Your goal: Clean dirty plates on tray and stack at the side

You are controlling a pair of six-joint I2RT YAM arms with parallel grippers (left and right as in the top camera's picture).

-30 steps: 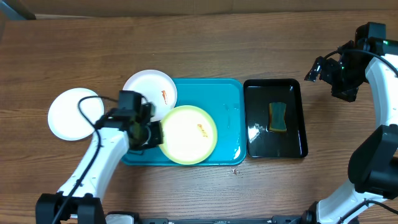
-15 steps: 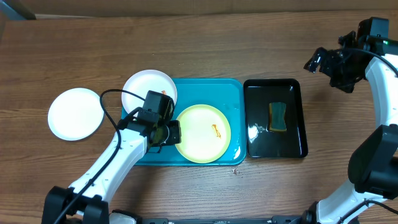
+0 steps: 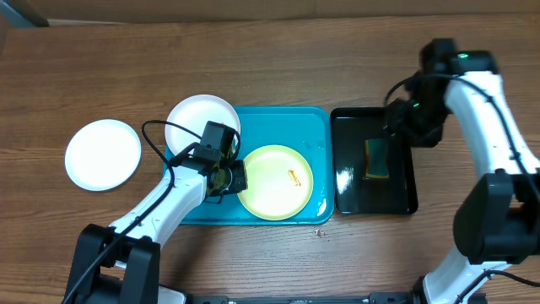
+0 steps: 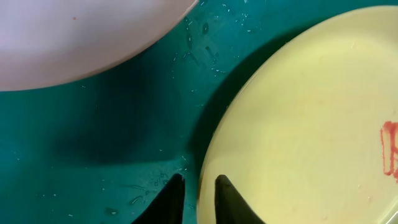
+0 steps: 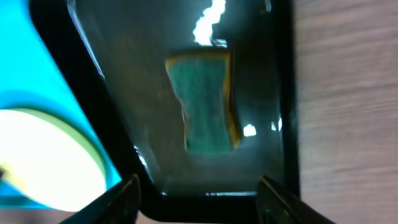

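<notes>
The pale yellow plate [image 3: 274,181] with an orange-red smear lies on the turquoise tray [image 3: 312,127]. My left gripper [image 3: 231,178] is opening at its left rim; in the left wrist view the fingers [image 4: 198,194] straddle the edge of the yellow plate [image 4: 311,124] above the tray floor [image 4: 93,137]. A white plate [image 3: 201,122] overlaps the tray's far left corner and also shows in the left wrist view [image 4: 81,37]. Another white plate [image 3: 103,154] lies on the table to the left. My right gripper [image 3: 402,127] is open and empty [image 5: 202,196].
A glossy black tray [image 3: 396,198] stands right of the turquoise tray and holds a green and yellow sponge [image 3: 376,159]. In the right wrist view the sponge [image 5: 205,102] lies ahead of the fingers inside the black tray [image 5: 118,81]. Bare wooden table [image 3: 278,59] surrounds both trays.
My left gripper slid the yellow plate rightward on the tray, then stayed put. My right arm swung from the far right edge to above the black tray's far end.
</notes>
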